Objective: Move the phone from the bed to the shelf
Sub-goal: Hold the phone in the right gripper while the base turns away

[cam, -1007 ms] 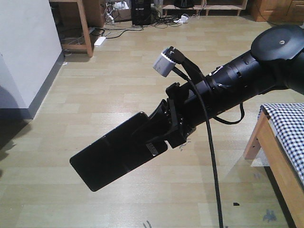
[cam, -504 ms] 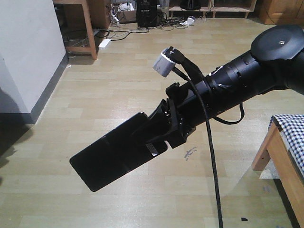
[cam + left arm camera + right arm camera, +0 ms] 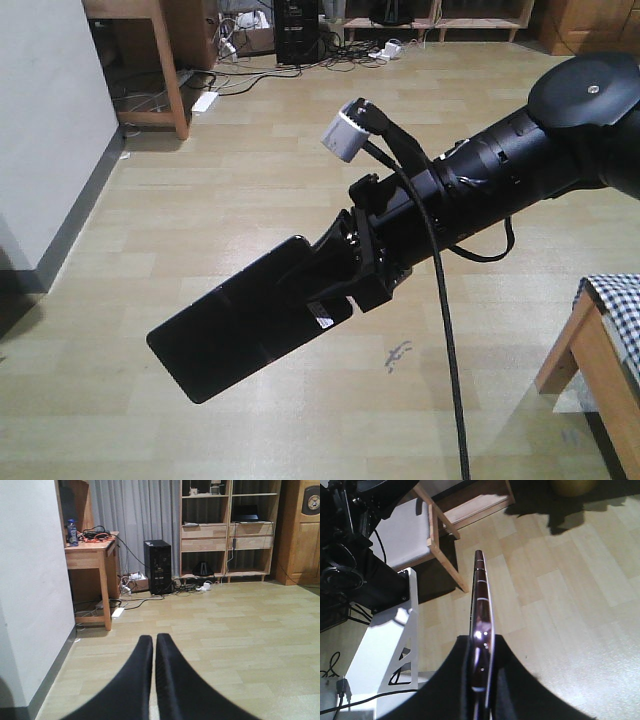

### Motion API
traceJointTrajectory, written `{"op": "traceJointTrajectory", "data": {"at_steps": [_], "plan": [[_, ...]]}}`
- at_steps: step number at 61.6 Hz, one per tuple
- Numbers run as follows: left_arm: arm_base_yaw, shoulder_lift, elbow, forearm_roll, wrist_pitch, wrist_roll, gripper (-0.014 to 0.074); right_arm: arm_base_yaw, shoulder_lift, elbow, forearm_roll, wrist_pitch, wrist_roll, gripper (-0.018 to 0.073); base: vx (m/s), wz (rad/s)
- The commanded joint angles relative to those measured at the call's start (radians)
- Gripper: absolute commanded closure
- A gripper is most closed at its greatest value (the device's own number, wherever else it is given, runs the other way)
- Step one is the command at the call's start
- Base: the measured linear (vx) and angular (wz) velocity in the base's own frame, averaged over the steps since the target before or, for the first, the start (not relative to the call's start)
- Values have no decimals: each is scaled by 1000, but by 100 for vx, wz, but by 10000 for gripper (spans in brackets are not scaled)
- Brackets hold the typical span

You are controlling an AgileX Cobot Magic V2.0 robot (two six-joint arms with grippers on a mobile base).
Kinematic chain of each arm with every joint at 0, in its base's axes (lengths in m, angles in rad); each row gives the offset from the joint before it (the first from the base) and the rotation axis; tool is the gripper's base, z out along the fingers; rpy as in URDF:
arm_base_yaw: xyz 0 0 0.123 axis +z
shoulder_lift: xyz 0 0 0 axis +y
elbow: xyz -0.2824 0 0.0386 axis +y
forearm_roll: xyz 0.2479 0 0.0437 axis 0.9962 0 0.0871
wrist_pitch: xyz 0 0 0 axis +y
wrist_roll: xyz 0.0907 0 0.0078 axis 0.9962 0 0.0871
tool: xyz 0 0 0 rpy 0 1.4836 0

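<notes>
Right gripper [image 3: 335, 285] clamps the phone [image 3: 235, 335] by one end, most of it jutting out over the floor [image 3: 250, 150], well clear of the bed [image 3: 612, 300], a grip suited to sliding it onto the shelf [image 3: 227, 530]. Left gripper [image 3: 154, 660] is closed, empty.

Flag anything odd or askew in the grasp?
The phone is clamped by one end only in the right jaws, most of its length sticking out unsupported and tilted down toward the floor. Nothing looks damaged.
</notes>
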Motion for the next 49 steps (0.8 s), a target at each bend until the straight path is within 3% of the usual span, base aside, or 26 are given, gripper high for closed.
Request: {"op": "traceJointTrajectory", "data": {"at_steps": [1, 49], "plan": [[2, -8, -24, -11, -75, -9, 595, -2, -44, -24, 81, 71, -3, 561, 31, -5], [2, -8, -24, -11, -75, -9, 595, -2, -44, -24, 81, 71, -3, 561, 35, -3]]}}
